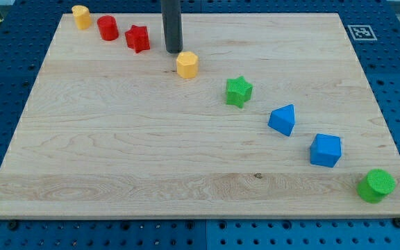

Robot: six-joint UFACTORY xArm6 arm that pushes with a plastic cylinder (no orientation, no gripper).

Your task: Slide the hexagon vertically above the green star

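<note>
1. Scanning the wooden tabletop (117, 153) first: its whole lower-left spread lies bare, and so does the upper-right stretch near the printed marker (361, 32) in the corner.
2. Blocks run in a diagonal chain from the view's top left to its bottom right. A yellow cylinder (81, 17) sits right by the top edge, a red cylinder (107, 28) just beside it, then a red star (137, 38).
3. Down the line come the green star (239, 91), a blue wedge-like block (282, 119), a blue cube-like block (325, 150) and a green cylinder (376, 185), which sits close to the bottom-right corner with little board left around it.
4. No jaws on this arm, so nothing opens or closes and nothing is held: it is a straight dark rod, and my tip (174, 51) is down on the wood.
5. My tip stands between the red star and the yellow hexagon (187, 64), near both; contact with either I cannot tell.
6. That yellow hexagon lies just below and to the right of my tip, and up and to the left of the green star, clearly apart from it.
7. Straight above the green star, toward the view's top edge, the wood is clear.
</note>
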